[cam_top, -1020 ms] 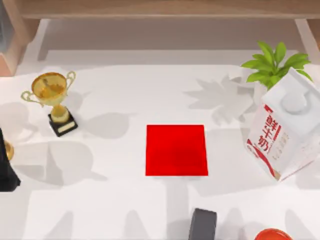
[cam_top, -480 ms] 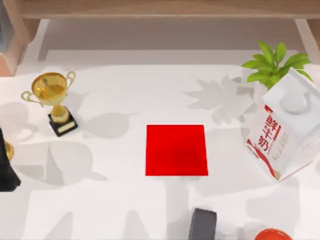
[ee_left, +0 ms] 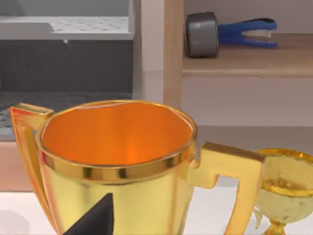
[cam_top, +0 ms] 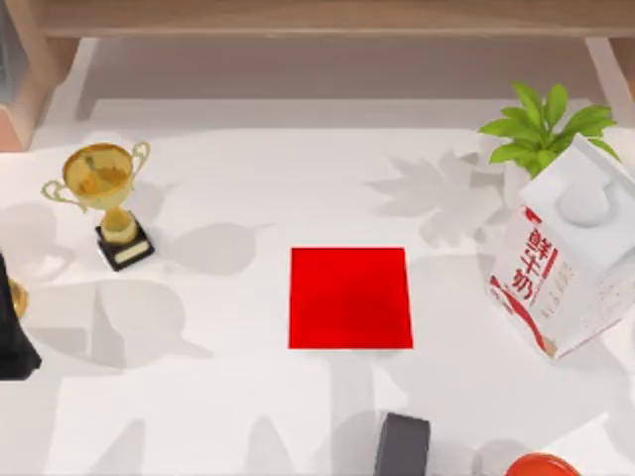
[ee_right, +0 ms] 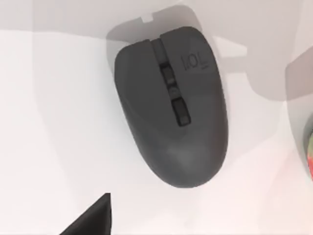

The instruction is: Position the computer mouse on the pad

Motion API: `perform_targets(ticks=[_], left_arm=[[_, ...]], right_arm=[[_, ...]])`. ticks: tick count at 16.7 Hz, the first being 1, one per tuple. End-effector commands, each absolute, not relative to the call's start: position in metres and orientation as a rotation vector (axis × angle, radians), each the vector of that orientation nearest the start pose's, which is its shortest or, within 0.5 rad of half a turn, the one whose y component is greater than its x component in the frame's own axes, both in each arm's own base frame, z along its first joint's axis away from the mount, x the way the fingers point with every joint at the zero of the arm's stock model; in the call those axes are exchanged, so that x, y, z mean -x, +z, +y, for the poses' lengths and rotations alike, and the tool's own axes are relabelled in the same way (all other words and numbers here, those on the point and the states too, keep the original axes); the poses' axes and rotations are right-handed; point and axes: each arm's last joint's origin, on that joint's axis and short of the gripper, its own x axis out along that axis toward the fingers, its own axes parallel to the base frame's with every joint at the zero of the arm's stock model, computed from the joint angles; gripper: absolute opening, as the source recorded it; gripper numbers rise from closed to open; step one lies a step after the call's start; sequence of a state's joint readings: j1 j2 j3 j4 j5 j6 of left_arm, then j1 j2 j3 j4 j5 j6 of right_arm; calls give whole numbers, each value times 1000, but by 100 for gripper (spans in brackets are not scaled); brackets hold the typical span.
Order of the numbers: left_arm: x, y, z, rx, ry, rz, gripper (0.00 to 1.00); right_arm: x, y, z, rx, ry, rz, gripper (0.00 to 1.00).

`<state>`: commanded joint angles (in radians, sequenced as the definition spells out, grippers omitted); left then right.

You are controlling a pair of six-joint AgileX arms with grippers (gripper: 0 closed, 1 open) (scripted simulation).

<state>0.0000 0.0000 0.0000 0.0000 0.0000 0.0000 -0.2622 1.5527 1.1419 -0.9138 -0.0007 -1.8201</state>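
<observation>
The computer mouse (ee_right: 172,105) lay on the tabletop (cam_top: 248,397), off the pad (cam_top: 350,297). I judged it light, rigid and slippery, best gripped across its flanks. Either end effector's state I could not tell.

Computer mouse (ee_right: 172,105) matt dark plastic; pad (cam_top: 350,297) flat matt red; trophy (ee_left: 117,161) glossy gold metal.

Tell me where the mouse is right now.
The mouse lies on the white table at the top view's bottom edge, just right of centre, apart from the pad above it and left of a red object.
</observation>
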Motion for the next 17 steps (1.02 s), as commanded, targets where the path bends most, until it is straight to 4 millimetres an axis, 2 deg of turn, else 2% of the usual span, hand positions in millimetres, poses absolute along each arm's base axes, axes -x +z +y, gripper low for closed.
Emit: perform_targets(ticks=[3,6,13,17], left_arm=[[-106,160,-1,0,0,0,100],[-106,160,-1,0,0,0,100],[-106,160,-1,0,0,0,100],[-106,160,-1,0,0,0,100]], right_arm=[[-310,208,-90,1404,1250,1079,100],[-324,196,-100,1421,1400,1058,100],[-326,193,-101,1428,1434,1048,100],[-321,169,-105,1421,1433,1051,100]])
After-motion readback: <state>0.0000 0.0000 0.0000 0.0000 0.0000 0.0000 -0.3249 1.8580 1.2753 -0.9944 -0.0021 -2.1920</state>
